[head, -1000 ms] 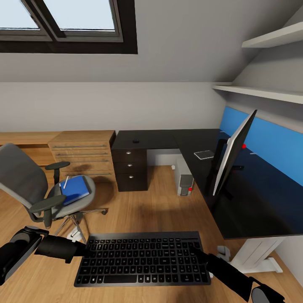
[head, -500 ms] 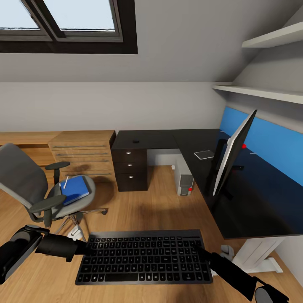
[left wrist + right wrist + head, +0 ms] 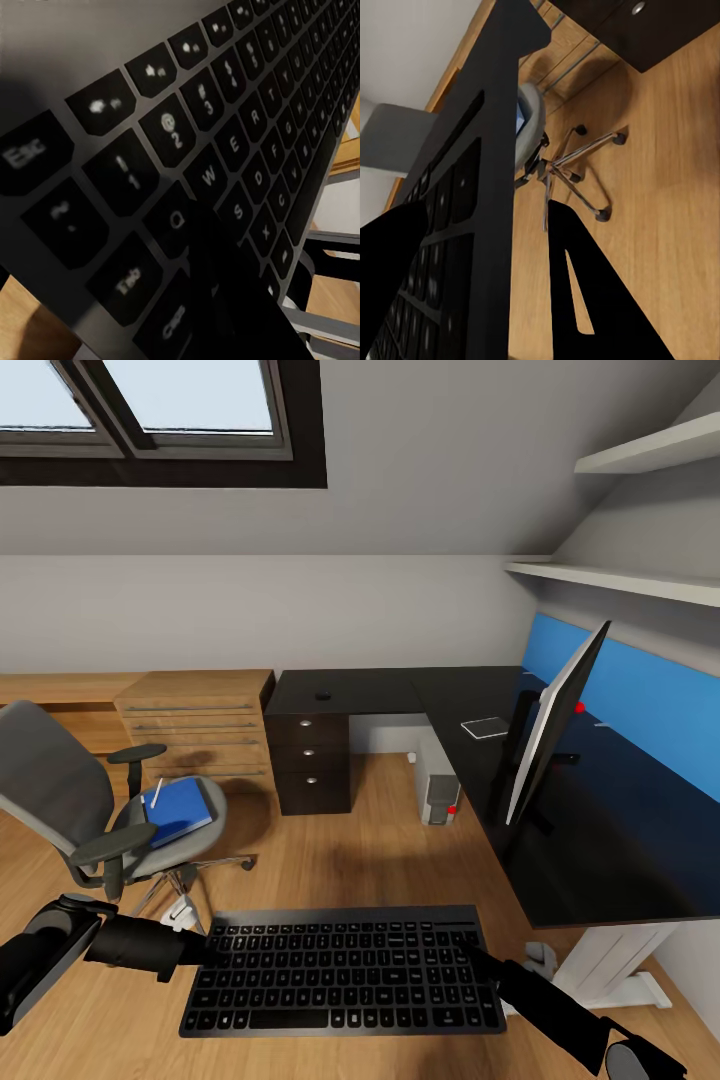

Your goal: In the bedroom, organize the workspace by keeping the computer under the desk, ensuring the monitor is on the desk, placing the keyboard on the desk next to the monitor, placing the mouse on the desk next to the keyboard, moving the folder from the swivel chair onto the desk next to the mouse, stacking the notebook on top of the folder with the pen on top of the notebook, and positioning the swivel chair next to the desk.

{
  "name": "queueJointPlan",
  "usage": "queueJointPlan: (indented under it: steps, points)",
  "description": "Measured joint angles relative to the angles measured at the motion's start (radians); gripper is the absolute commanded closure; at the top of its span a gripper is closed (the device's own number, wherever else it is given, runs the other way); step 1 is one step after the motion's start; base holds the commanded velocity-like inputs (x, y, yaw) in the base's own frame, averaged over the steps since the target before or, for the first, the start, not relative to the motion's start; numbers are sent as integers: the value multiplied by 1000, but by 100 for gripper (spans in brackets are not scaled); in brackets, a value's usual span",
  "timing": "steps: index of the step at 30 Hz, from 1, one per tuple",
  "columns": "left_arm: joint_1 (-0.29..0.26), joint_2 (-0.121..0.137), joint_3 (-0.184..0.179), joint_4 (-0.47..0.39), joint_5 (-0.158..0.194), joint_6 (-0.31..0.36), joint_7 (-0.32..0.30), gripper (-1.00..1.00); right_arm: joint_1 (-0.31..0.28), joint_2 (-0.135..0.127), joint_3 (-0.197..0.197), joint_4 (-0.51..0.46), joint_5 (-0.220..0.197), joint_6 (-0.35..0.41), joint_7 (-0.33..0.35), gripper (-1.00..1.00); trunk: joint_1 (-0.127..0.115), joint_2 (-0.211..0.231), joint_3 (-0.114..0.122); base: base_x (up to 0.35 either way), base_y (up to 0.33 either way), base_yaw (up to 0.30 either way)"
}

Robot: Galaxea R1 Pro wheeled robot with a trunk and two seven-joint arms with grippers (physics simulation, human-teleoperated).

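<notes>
keyboard (image 3: 225,135) keys, left wrist view: white legends, partly blurred.
corner key: "Esc", soft but readable.
number row: "1", "2" with "@" above it, "3"; the next ones toward 1 o'clock are too blurred.
letter row: "Q", "W", "E", "R", then unclear.
next row: "S", "D", "F" can be made out; further keys are not sure.
lower row: "X", "C", faint.
side keys under Esc: "Tab" and "Caps", both blurred, "Caps" partly behind the dark finger.
keyboard (image 3: 340,972), head view: legends too small to read.
monitor (image 3: 553,724), desk (image 3: 400,690), folder (image 3: 178,810): no readable text.
</notes>
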Motion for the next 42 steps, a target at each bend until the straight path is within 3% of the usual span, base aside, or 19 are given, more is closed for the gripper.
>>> queueJointPlan:
  steps: [18,19,22,32,42]
  points:
    - [0,0,0,-1,1,1,1,100,0,0,0,0,-1,0,0,100,0,0,0,0,0,0]
    - [0,0,0,-1,1,1,1,-100,0,0,0,0,-1,0,0,100,0,0,0,0,0,0]
    - [0,0,1,-1,-3,1,2,-100,0,0,39,-1,-14,2,0,100,0,0,0,0,0,0]
    - [1,0,47,-1,0,3,1,-100,0,0,43,-2,-26,12,2,100,0,0,0,0,0,0]
    - [1,5,70,-1,1,1,0,-100,0,0,44,-2,-23,14,2,100,0,0,0,0,0,0]
